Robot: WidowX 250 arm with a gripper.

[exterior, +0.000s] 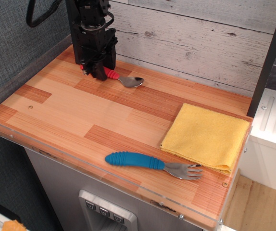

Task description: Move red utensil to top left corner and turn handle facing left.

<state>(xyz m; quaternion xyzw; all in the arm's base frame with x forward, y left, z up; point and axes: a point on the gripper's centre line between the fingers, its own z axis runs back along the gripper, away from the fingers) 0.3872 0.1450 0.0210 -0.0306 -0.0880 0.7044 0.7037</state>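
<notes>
Red utensil (121, 78) lies on the tabletop (80, 115) near the top left corner (75, 50), close to the plank wall (191, 38); its metal bowl points right, its handle (110, 73) points left and runs under the gripper (94, 72). The black gripper stands upright over the handle's left end — whether its fingers are clamped on the handle or parted, I cannot tell; they are hidden by the gripper's body. Blue-handled fork (152, 163) lies near the front edge, tines touching the yellow cloth (205, 137) — both well apart from the spoon.
</notes>
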